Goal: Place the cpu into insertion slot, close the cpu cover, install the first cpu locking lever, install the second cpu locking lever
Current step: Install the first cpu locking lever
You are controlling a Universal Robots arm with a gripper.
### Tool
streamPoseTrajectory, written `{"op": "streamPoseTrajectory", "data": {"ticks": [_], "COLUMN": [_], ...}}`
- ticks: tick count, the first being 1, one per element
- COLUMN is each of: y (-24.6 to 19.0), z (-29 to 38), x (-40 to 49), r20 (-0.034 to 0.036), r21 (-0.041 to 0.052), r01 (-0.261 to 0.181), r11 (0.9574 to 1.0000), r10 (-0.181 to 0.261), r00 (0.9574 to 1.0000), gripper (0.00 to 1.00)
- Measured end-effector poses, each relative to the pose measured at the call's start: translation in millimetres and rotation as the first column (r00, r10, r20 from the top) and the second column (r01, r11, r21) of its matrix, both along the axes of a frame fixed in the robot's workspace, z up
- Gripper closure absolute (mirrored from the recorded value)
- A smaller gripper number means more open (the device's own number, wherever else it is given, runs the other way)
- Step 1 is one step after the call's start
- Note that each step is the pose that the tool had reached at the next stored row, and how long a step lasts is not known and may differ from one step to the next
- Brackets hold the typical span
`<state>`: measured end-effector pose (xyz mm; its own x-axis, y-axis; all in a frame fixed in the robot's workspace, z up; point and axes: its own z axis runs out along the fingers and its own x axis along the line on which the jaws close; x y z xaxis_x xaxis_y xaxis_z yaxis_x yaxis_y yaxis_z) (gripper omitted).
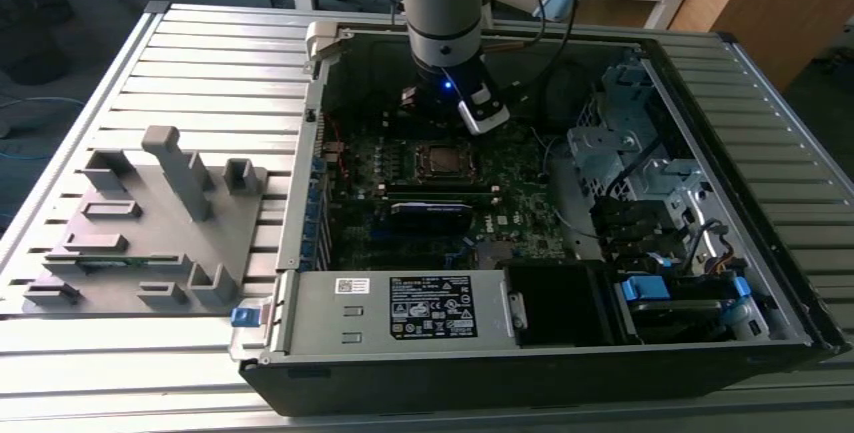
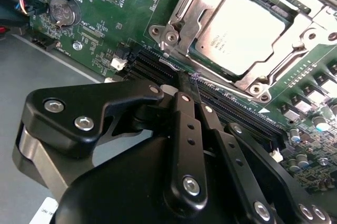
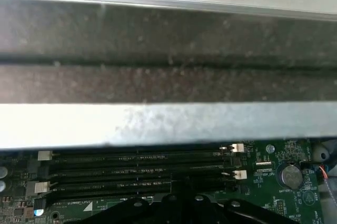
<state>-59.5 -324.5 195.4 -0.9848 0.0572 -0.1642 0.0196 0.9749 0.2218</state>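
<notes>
The cpu point(image 2: 239, 31) lies flat in the insertion slot point(image 1: 441, 159) on the green motherboard point(image 2: 105, 2), silver top up. The cpu cover point(image 2: 303, 21), a silver frame, lies down around the chip. A thin wire locking lever point(image 2: 171, 65) runs along the socket's edge nearest the gripper. My gripper point(image 2: 182, 79) is shut with nothing held, its black tips right at the hooked end of that lever, beside the socket corner. In the exterior view the arm's wrist point(image 1: 447, 93) reaches down into the open computer case just beyond the socket.
Black memory slots point(image 3: 137, 174) run beside the socket, under the gripper. The case wall point(image 3: 168, 118) stands close behind. A power supply point(image 1: 400, 308) and drive cage point(image 1: 641, 173) fill the case's near and right parts. A grey fixture point(image 1: 147, 223) sits on the table at the exterior view's left.
</notes>
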Motion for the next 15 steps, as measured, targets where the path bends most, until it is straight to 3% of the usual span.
{"op": "streamPoseTrajectory", "data": {"ticks": [3,9,15], "y": [0.0,-0.1,0.0], "z": [-0.1,-2.8,-3.0], "x": [0.0,-0.2,-1.2], "r20": [0.0013,0.0125,0.0137], "r21": [0.0000,-0.0003,0.0001], "r01": [0.000,0.000,0.000], "r11": [1.0000,1.0000,1.0000], "r10": [0.000,0.000,0.000], "r00": [1.0000,0.9999,0.9999], "gripper": [0.89,0.89,0.89]}}
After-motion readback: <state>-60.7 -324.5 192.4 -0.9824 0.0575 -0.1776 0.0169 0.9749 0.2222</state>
